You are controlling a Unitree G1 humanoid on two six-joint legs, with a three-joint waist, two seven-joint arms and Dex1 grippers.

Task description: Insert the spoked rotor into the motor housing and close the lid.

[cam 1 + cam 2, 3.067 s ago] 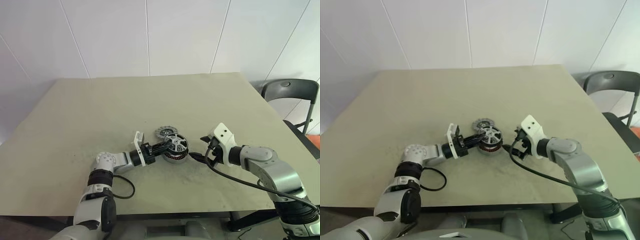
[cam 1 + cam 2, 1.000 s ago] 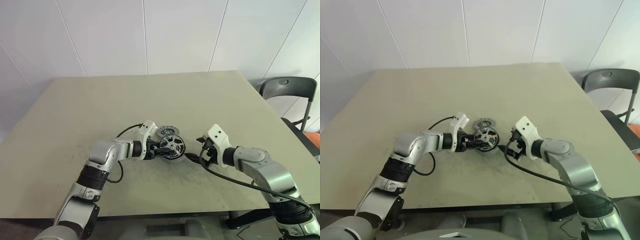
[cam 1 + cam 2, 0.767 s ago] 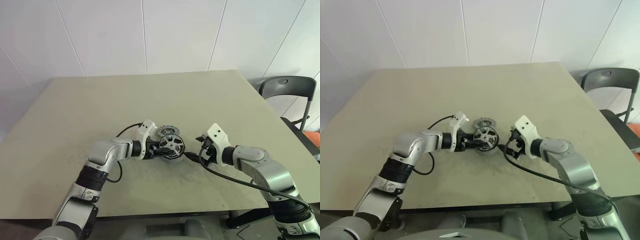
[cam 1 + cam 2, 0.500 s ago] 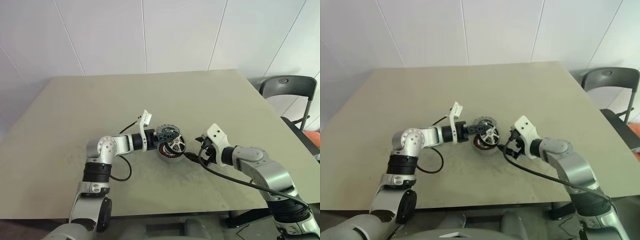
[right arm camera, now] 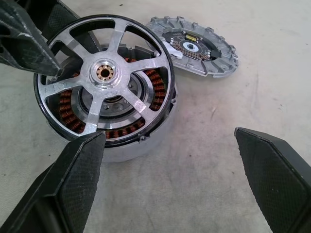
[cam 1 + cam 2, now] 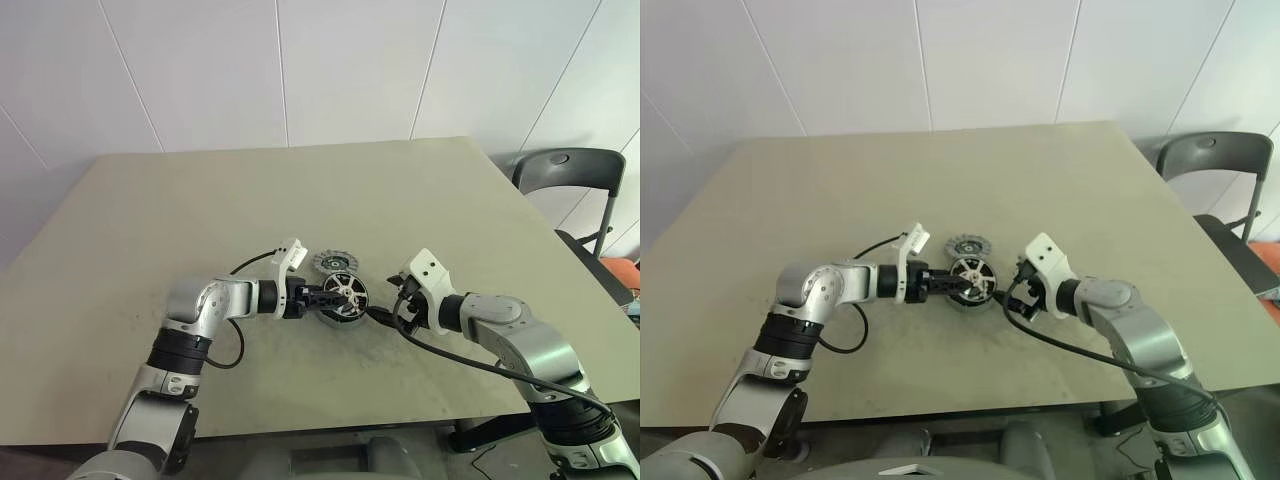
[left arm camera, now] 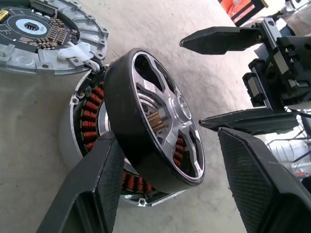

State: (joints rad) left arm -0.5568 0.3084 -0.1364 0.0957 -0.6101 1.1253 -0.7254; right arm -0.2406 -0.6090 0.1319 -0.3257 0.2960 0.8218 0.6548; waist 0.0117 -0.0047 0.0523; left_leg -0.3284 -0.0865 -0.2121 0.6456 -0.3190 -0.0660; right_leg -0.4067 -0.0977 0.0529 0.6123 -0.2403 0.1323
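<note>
The spoked rotor [image 7: 146, 121] leans tilted on the motor housing [image 5: 131, 145], whose copper windings show under its raised side. My left gripper [image 6: 335, 296] reaches in from the left and stands open around the rotor. One of its fingers [image 7: 92, 194] touches the black rim. A gap shows between the other finger [image 7: 257, 184] and the spoked face. The lid [image 6: 333, 262] lies flat on the table just behind the housing. My right gripper [image 6: 392, 300] is open and holds nothing, just right of the housing.
The parts sit near the middle of a tan table [image 6: 200, 200]. A black chair [image 6: 570, 175] stands off the table's right side. Black cables hang from both wrists close to the parts.
Half a second ago the left gripper was near the lid, with the rotor tipped up off the housing. Now the hand is rolled, and the rotor lies flatter. The right arm kept still.
</note>
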